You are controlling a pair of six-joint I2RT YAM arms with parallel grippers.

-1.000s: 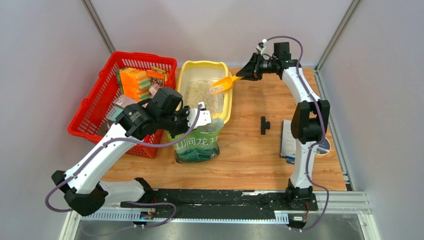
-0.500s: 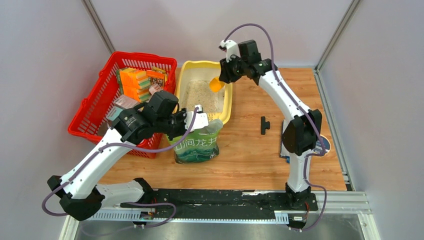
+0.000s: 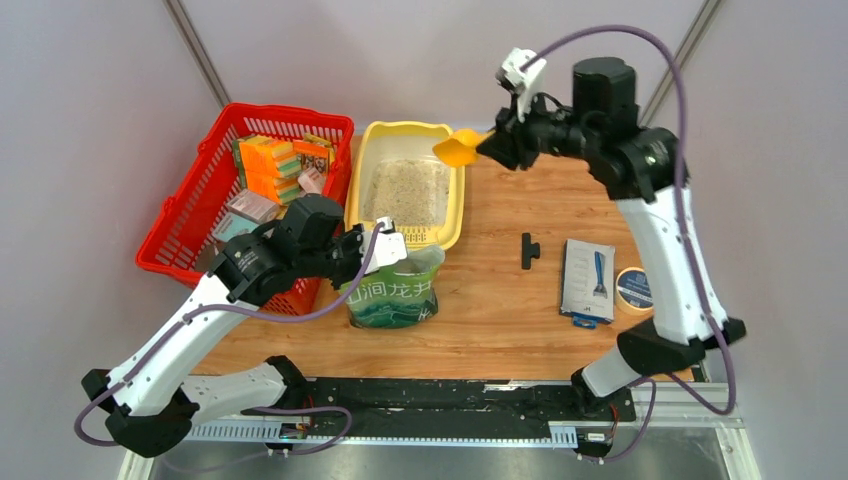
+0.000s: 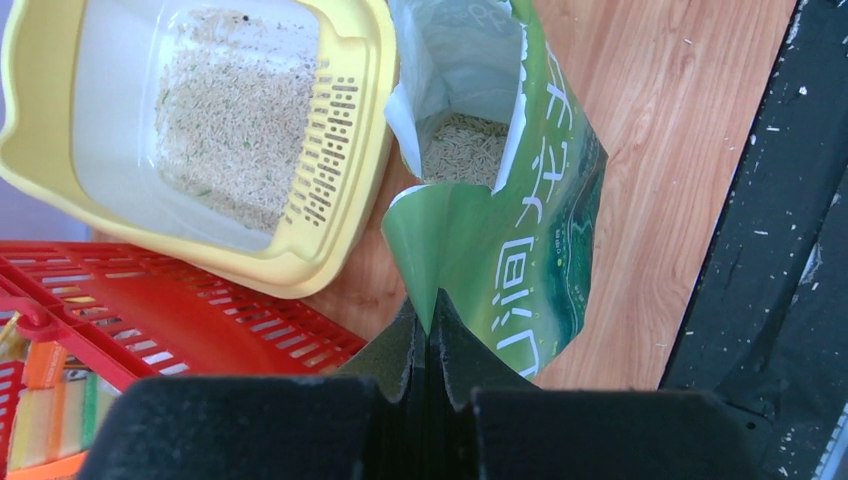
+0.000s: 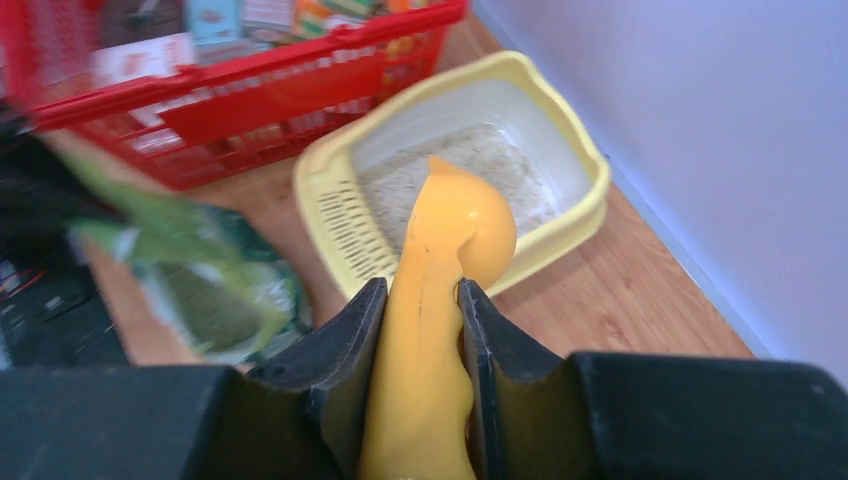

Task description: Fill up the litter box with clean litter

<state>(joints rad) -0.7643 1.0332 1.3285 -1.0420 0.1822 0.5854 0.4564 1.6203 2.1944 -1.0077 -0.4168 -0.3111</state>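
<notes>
The pale yellow litter box (image 3: 402, 128) stands at the back of the table with a layer of clean litter (image 3: 408, 190) in it. In front of it stands the open green pouch (image 3: 395, 292), and more litter (image 4: 465, 150) shows inside. My left gripper (image 4: 428, 310) is shut on the pouch's top edge. My right gripper (image 5: 422, 300) is shut on the handle of an orange-yellow scoop (image 5: 450, 240). It holds the scoop (image 3: 458, 150) in the air by the box's far right corner. What is in the scoop's bowl is hidden.
A red mesh basket (image 3: 285, 112) with sponges and boxes stands left of the litter box, touching it. On the wood to the right lie a small black part (image 3: 529, 250), a flat packaged item (image 3: 588, 280) and a tape roll (image 3: 634, 288). Walls close in behind and on both sides.
My right arm lifted the scoop from over the litter box up and to the right, rising high. The left arm stayed almost still, still holding the pouch.
</notes>
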